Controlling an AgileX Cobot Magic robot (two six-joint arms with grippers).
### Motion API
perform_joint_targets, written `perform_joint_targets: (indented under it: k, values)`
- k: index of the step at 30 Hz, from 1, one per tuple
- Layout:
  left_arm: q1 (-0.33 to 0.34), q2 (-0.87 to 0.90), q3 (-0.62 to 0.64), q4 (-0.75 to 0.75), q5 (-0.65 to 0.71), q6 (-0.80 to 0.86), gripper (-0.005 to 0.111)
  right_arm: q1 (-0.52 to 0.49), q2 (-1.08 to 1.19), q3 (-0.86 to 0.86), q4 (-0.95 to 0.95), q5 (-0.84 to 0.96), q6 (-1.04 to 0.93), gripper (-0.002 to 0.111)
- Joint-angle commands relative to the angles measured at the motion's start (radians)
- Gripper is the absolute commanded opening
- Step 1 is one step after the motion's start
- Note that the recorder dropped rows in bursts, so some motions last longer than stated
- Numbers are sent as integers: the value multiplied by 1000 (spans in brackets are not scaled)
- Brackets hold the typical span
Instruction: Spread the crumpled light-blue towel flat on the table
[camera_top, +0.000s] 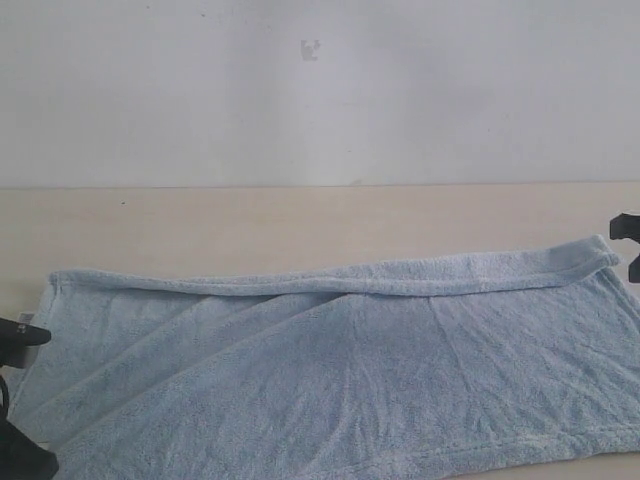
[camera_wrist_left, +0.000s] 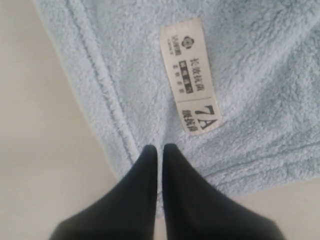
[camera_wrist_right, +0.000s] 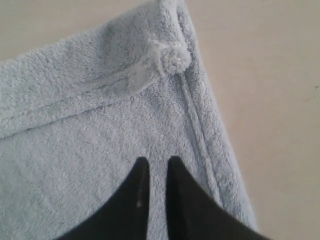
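Soft, light, floppy towel (camera_top: 340, 370) lies mostly open along the table's (camera_top: 300, 225) near edge, far hem folded over; my left hand (camera_wrist_left: 160, 150) is closed above the corner hem by the label (camera_wrist_left: 190, 75), my right hand (camera_wrist_right: 156, 162) is pressed together over the opposite end's hem, where I would grip.

left pincer (camera_wrist_left: 161, 148): fingers pressed nearly together, thin slit | right pincer (camera_wrist_right: 155, 160): fingers nearly together, thin slit

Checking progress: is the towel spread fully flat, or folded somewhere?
Partly: the towel lies spread, but its far edge is folded over.
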Motion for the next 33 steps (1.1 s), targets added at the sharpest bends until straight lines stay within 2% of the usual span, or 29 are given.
perform_joint_targets:
  k: [1,14,33]
  values:
    - [3,-11,0,-8,-10,-12,4,1,57,-41,7,-25,-47,2]
    - [3,-11,0,-17,-28,-12,4,73,244,-228,-2,-22,-49,1]
    - [3,-11,0,-19,-35,-12,4,73,254,-228,-159,9,5,1]
